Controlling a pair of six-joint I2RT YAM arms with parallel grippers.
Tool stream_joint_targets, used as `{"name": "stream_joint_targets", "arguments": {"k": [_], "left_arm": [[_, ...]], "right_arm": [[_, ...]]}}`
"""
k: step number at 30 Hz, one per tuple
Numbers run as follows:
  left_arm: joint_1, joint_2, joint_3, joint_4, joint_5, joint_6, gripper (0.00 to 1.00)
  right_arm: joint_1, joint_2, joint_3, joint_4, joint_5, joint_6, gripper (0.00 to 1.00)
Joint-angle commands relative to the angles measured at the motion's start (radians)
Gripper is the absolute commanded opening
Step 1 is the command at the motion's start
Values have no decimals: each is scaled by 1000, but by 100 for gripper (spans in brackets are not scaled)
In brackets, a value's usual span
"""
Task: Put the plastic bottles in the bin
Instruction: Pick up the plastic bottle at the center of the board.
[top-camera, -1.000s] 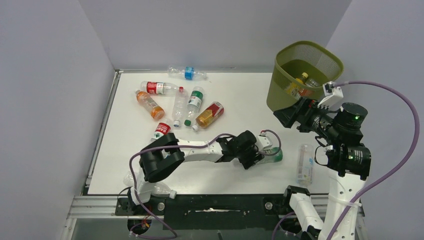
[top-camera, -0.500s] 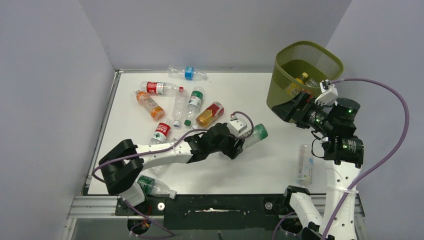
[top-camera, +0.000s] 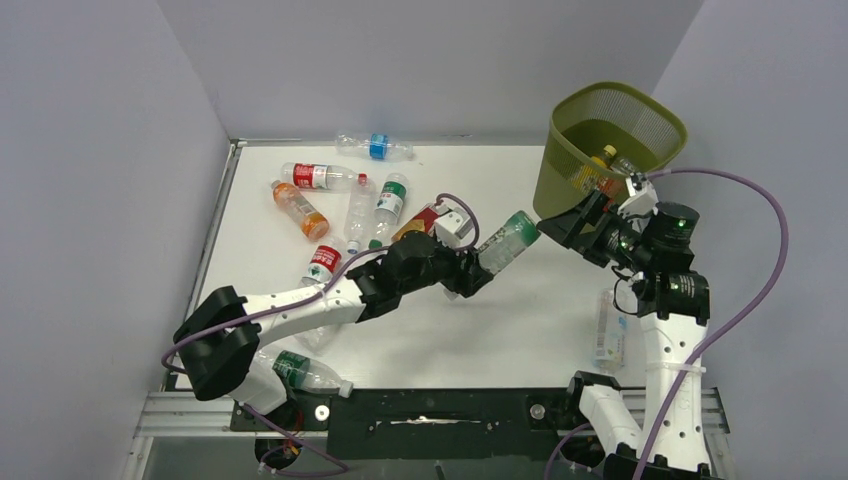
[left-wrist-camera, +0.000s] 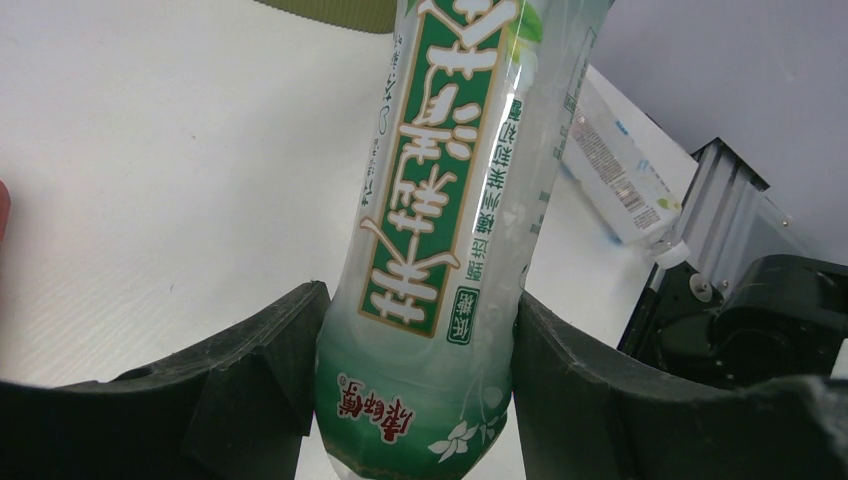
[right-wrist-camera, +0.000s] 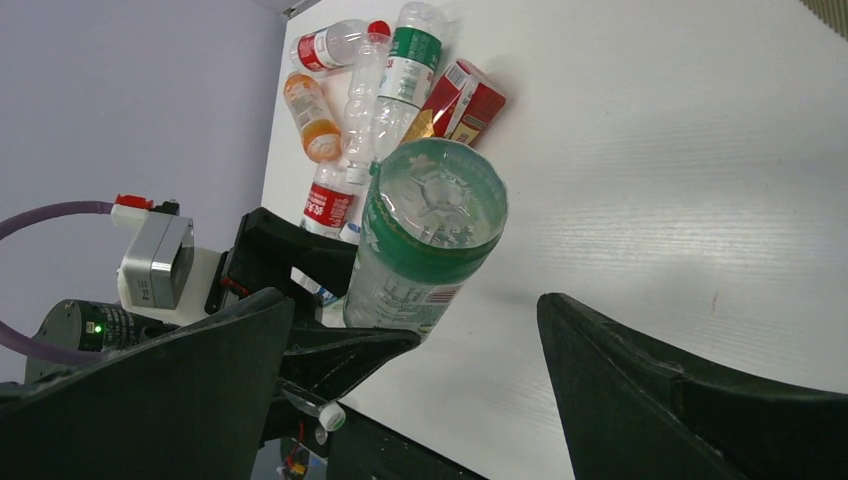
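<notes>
my left pincer (left-wrist-camera: 418, 310) is clenched on the body of a clear green-labelled bottle (left-wrist-camera: 450, 190), one finger on each side. it holds the bottle off the table (top-camera: 520, 330), tilted, with the base pointing up and away toward the right side. a second ago this arm was low over the near middle of the table with the same bottle. since then it has lifted the bottle and drawn back a little to the left, tilting the base up, so the base now sits in front of my right pincer (right-wrist-camera: 415, 300). that pincer's jaws stand wide apart on either side of the base without touching it, and the right arm has eased a little toward it too. i read this as a hand-over under way. the bottle is not in the bin (top-camera: 570, 190) yet. the bin stands just behind the right pincer at the far right of the table, and the left arm is clearly bent at the elbow. further out, the loose bottles (top-camera: 360, 205) lie clustered at the far left. one with a blue label (top-camera: 378, 146) is at the back edge, a clear one (top-camera: 608, 328) is beside the right arm, and one (top-camera: 300, 368) lies by the left base, which the arm partly covered before. the held bottle's cap end is out of my wrist view, below the fingers. the bin's foot is behind the right arm. inside it i make out an orange bottle with a yellow cap (top-camera: 603, 158) but cannot count the rest.
</notes>
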Motion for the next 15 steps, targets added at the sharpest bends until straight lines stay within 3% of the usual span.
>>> {"name": "stream_joint_targets", "arguments": {"k": [1, 15], "left_arm": [[8, -44, 13, 133, 66, -58, 50], [8, -40, 25, 190, 162, -118, 50]], "right_arm": [[7, -8, -31, 118, -87, 47, 98], [19, 13, -122, 218, -153, 88, 99]]}}
